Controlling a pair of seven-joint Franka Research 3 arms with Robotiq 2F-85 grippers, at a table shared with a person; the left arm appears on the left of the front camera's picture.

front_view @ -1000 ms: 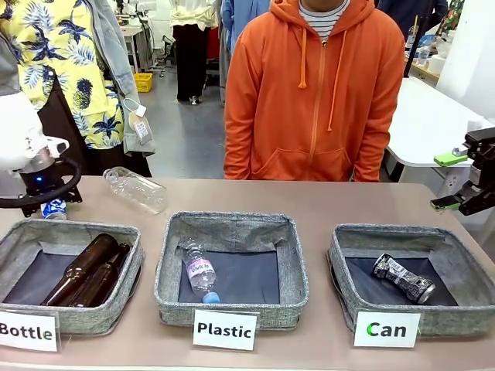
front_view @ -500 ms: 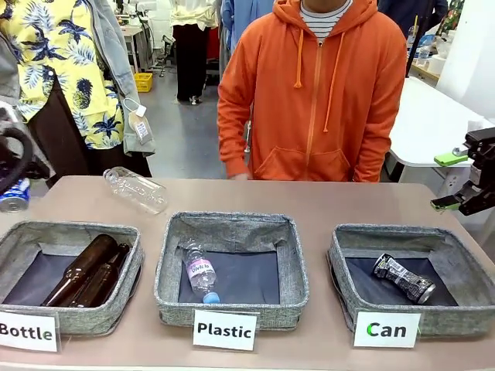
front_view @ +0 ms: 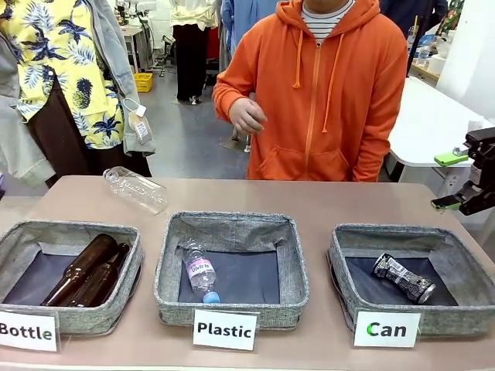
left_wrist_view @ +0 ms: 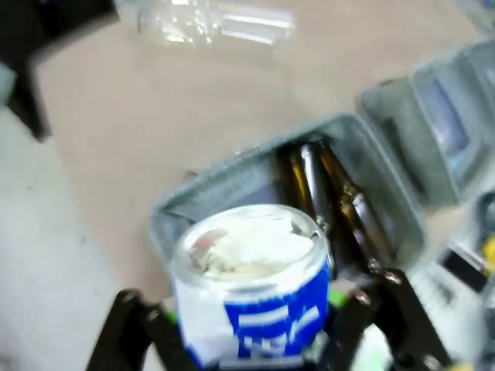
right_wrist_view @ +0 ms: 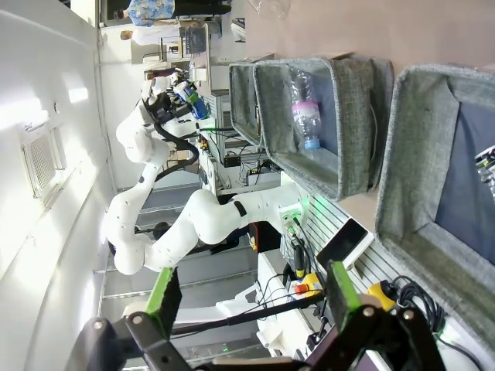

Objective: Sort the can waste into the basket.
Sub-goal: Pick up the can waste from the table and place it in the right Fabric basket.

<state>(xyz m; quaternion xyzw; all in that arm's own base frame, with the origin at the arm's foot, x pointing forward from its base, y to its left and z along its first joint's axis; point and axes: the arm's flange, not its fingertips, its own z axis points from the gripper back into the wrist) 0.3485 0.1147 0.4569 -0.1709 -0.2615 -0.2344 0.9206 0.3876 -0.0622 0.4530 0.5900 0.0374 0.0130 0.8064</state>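
My left gripper (left_wrist_view: pixel 254 309) is shut on a blue and white crushed can (left_wrist_view: pixel 247 270), held in the air to the left of the Bottle basket (left_wrist_view: pixel 232 174). In the right wrist view this blue can (right_wrist_view: pixel 189 93) shows small and far off, at the end of the left arm. A dark silvery can (front_view: pixel 403 277) lies inside the grey Can basket (front_view: pixel 390 233), behind a white card reading "Can" (front_view: pixel 386 329). My right gripper (front_view: pixel 448 182) hangs open and empty at the table's right edge, above and behind that basket (right_wrist_view: pixel 418 100).
Two brown bottles (front_view: pixel 85 270) lie in the Bottle basket (front_view: pixel 69 229). The Plastic basket (front_view: pixel 232 224) holds a small clear bottle (front_view: pixel 199 272). Another clear bottle (front_view: pixel 135 189) lies on the table behind. A person in an orange hoodie (front_view: pixel 317 93) stands opposite, one hand (front_view: pixel 247 116) raised.
My left arm has lifted the blue can away from the table's left edge and out of the front view. The person's hand rose from the table edge to chest height. The right arm stayed still.
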